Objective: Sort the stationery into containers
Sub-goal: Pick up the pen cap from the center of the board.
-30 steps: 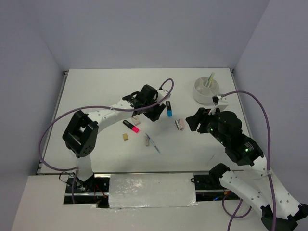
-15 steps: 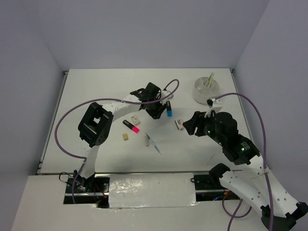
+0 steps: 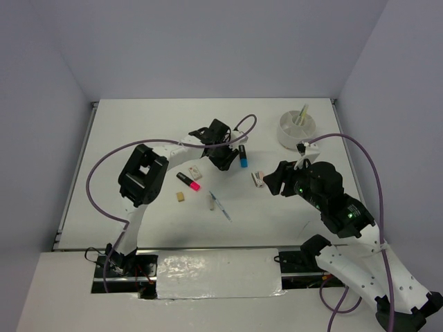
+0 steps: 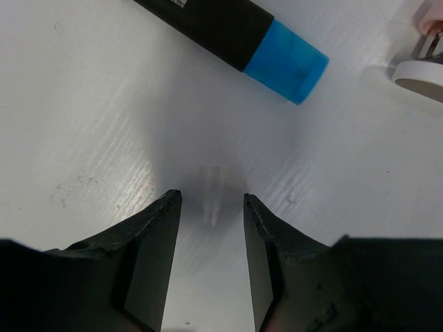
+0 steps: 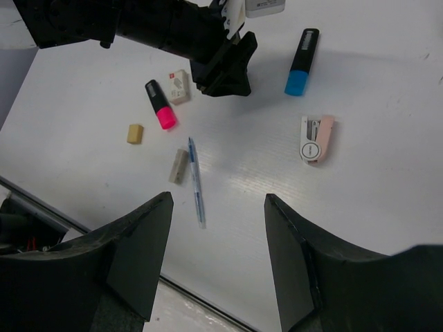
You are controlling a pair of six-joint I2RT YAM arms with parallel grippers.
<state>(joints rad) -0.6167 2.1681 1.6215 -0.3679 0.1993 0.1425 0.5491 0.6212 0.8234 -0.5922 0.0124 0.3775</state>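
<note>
**Desk:** flat white desk (image 3: 138, 124); places are given on the clock face of the top view.

**Container:** round white shallow bowl (image 3: 287, 135), at 2 o'clock on the desk. A thin yellow stick (image 3: 302, 113) leans inside it.

**Stationery loose on the desk, all outside the bowl:**
- Blue-and-black highlighter (image 3: 243, 158), near the centre, blue cap toward 6 o'clock.
- Pink-and-black highlighter (image 3: 188, 182), at 8 o'clock of the centre.
- Small white rectangular eraser (image 3: 194, 169), just at the pink highlighter's 1 o'clock.
- Small tan cube eraser (image 3: 180, 196), at its 7 o'clock.
- Pale beige oblong eraser (image 3: 212, 201), just beside a thin blue pen (image 3: 221, 206).
- Small pink-and-white oblong item (image 3: 259, 179), at 4 o'clock of the blue highlighter.

**Left jaws:** low over the desk, just at 9 o'clock of the blue highlighter. They stand apart, with a tiny translucent piece (image 4: 212, 194) lying between the tips; contact cannot be told.

**Right jaws:** just at 3 o'clock of the pink-and-white item. They stand apart with nothing between them.
</note>
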